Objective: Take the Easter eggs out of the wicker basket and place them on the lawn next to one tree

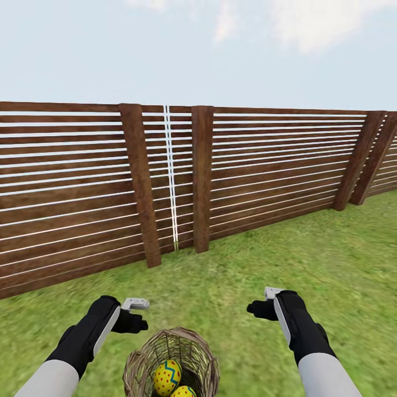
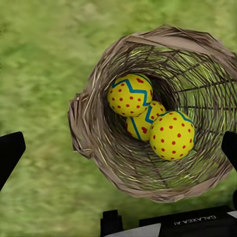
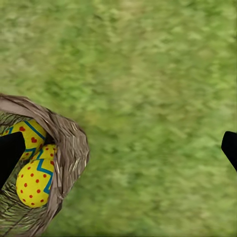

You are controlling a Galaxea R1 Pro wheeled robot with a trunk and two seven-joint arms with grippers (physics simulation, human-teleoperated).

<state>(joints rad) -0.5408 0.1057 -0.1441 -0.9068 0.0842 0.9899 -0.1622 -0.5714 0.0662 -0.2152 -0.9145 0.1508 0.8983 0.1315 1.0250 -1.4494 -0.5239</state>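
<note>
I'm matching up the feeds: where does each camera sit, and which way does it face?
Head: high, facing forward-down at fence and lawn; both arms, wicker basket.
Left wrist: over the basket, looking down at three eggs; open fingertips.
Right wrist: above grass, basket beside; fingertips.
All share the basket.

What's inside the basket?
Three yellow Easter eggs with red dots and blue zigzags sit inside the wicker basket. The middle egg is partly covered by the other two.

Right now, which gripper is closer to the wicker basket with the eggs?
Left. The left gripper hovers just above the wicker basket, beside its rim, jaws open, looking down onto the three Easter eggs. The right gripper hangs open farther off, over the lawn.
</note>
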